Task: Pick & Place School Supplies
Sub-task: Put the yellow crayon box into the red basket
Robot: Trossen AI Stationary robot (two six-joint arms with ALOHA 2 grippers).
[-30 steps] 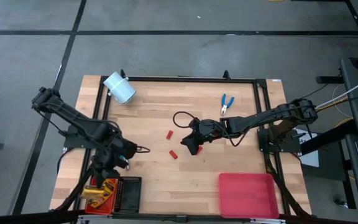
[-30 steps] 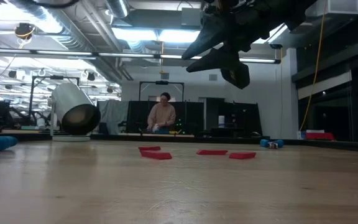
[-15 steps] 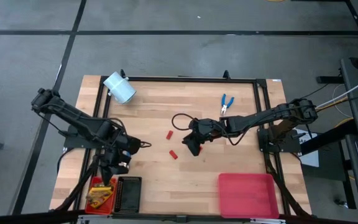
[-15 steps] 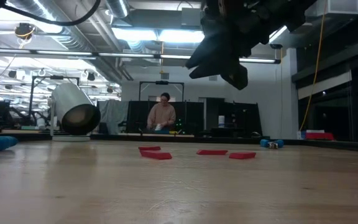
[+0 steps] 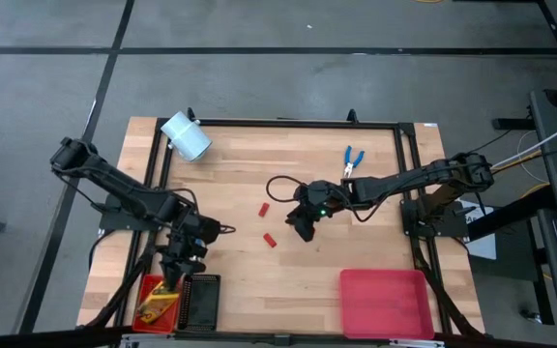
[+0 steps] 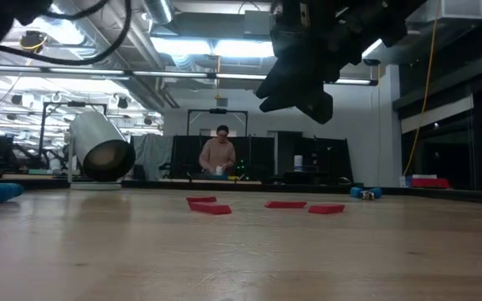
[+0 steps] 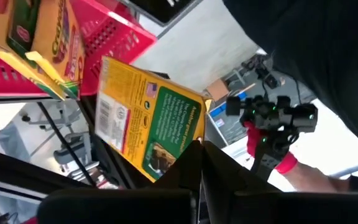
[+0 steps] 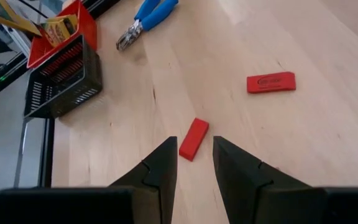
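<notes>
My left gripper [image 5: 171,282] hangs over the small red tray [image 5: 146,287] at the near left corner. It is shut on a yellow-and-green crayon box [image 7: 145,121]. A second crayon box [image 7: 48,31] lies in that tray. Above the table's middle my right gripper [image 5: 303,230] stands open, well off the wood in the low view [image 6: 304,96]. A small red piece [image 8: 194,138] lies flat on the table below its fingertips, untouched. Other red pieces [image 5: 263,208] [image 5: 270,240] lie flat just left of it. One pair of blue-handled pliers [image 5: 352,161] lies at the far right, another [image 8: 146,15] near the black basket. My left gripper pinches the crayon box by one end [image 7: 182,152] between its two fingers. It comes slanting down toward the table's near edge. The box sticks out past the fingertips, tilted, over the red tray. I cannot tell whether it touches the tray.
A black basket [image 5: 199,298] stands right beside the small red tray. A larger red tray [image 5: 385,302] sits at the near right. A pale cylinder [image 5: 186,136] lies on its side at the far left corner. A person [image 6: 217,155] sits far behind the table.
My left gripper has moved slightly to the right and sunk over the small red tray, rolling its wrist as it went. My right gripper has rolled a little in place above the red piece.
</notes>
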